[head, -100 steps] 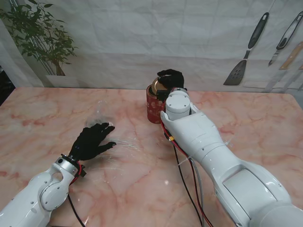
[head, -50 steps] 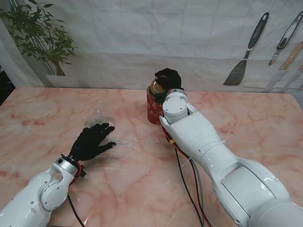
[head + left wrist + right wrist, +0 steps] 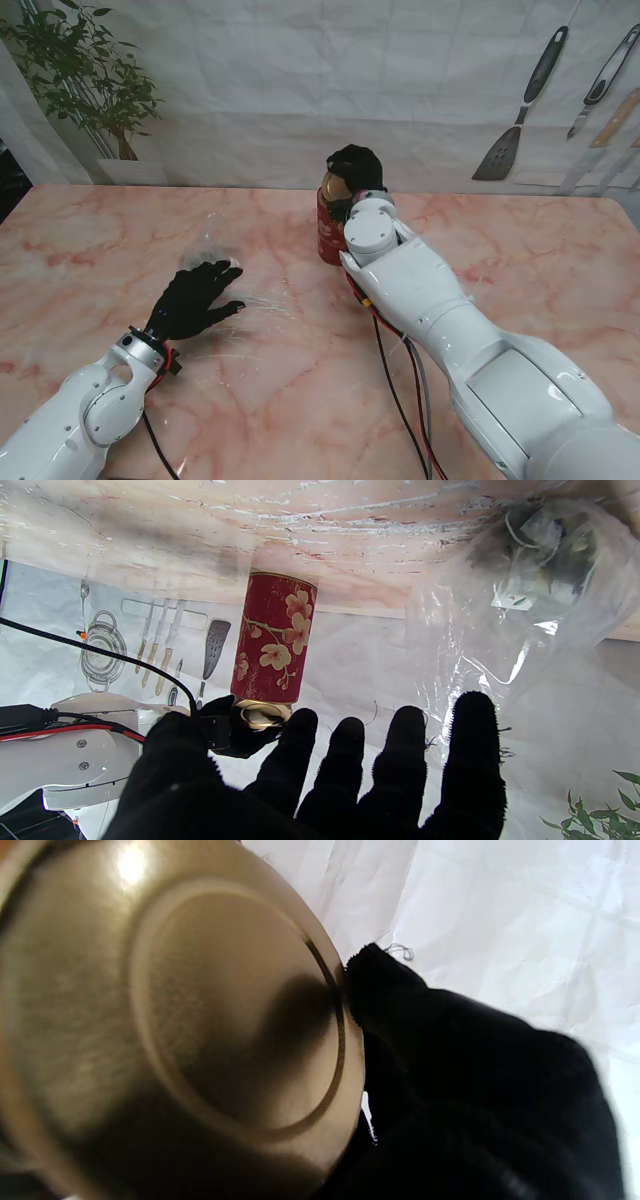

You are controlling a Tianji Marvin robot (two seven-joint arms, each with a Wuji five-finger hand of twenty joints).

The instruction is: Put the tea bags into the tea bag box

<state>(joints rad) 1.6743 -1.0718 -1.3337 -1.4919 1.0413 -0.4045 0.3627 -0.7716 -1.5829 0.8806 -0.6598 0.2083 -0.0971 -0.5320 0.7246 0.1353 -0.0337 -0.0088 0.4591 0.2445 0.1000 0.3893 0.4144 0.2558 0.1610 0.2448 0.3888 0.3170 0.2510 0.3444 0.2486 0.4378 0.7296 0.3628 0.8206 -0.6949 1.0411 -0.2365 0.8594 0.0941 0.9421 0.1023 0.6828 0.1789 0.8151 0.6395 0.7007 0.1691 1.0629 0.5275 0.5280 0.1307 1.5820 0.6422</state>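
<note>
Nearest me, the black-gloved left hand (image 3: 195, 297) hovers, palm down, fingers spread and holding nothing, just short of a crinkled clear plastic bag (image 3: 520, 610) of tea bags atop the pink marble-patterned table (image 3: 90, 250). Farther off, at centre, the black-gloved right hand (image 3: 355, 166) curls over the brushed gold lid (image 3: 170, 1010) of the upright cylindrical red floral tin (image 3: 276, 639), fingertips gripping the rim.

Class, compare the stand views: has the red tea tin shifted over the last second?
Yes. The red tea tin, gripped at its gold lid by the right hand, slid slightly to the robot's right, toward the spatula on the backdrop.
</note>
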